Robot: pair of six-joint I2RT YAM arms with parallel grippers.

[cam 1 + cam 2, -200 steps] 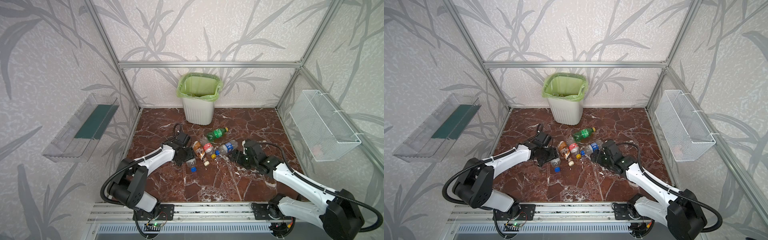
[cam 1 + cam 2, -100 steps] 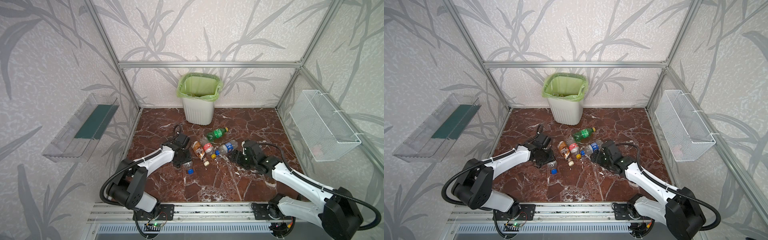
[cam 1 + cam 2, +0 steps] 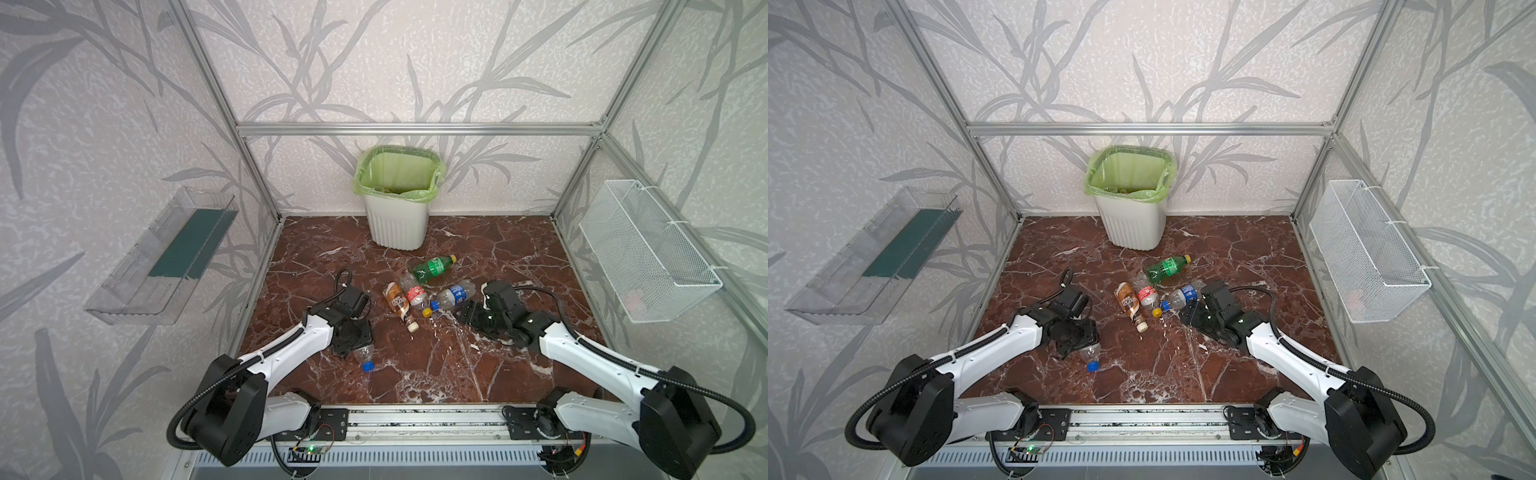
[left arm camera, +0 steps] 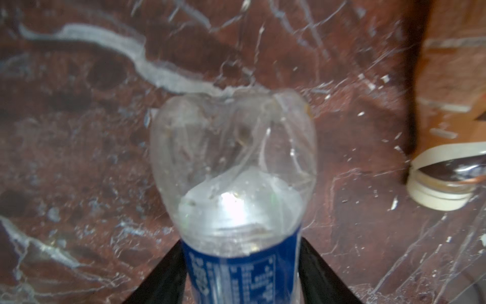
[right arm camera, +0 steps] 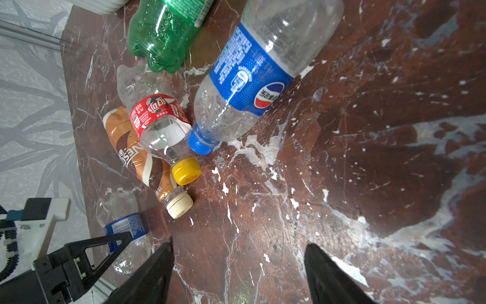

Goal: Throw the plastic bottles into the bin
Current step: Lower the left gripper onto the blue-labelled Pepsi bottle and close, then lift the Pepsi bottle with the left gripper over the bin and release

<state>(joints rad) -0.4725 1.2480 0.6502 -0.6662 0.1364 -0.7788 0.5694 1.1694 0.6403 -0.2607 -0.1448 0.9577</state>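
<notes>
Left jaws around one clear bottle [image 4: 232, 168]; four other bottles [image 3: 434, 267]; one bin [image 3: 397, 226].

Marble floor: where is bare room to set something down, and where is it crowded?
Bare: the back corners on both sides of the bin; the front middle strip before the rail. Crowded: the centre, where the green bottle, red-labelled bottle, brown-wrapped bottle and blue-labelled bottle lie together between the left pincer and right pincer.
</notes>
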